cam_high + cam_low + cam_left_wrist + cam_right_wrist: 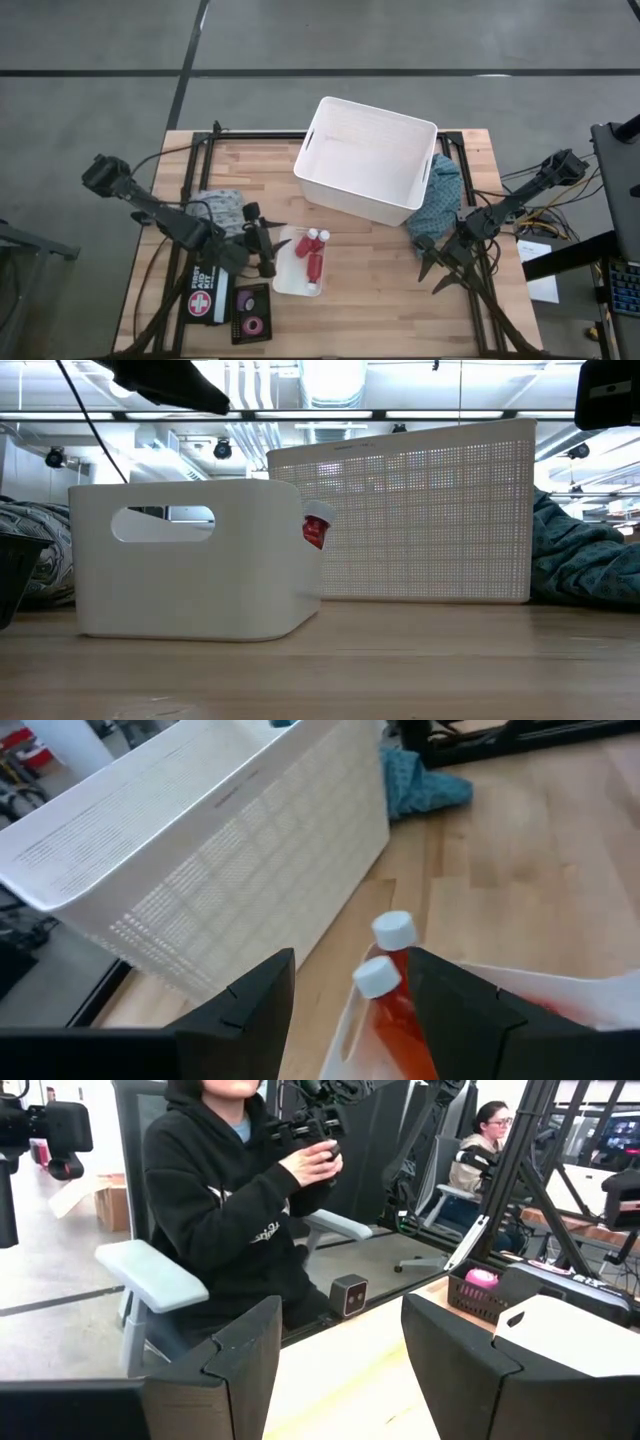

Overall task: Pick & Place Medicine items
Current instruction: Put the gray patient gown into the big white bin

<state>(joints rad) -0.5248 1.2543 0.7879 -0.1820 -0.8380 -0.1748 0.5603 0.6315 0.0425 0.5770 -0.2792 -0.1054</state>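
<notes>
Open wood between the arms, clutter at the edges

The big white basket (367, 160) blocks the far middle, the small white bin (285, 272) holding red bottles (313, 252) stands left of centre; bare table (380, 290) lies near and right.

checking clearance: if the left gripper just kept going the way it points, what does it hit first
Probably the red bottles in the small white bin: the open left gripper frames their white caps. The big white basket lies beyond; depth is unclear.

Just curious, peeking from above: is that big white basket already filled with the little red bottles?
No. In the high view the big white basket looks empty inside, while the red bottles lie in the small white tray in front of it.
</notes>
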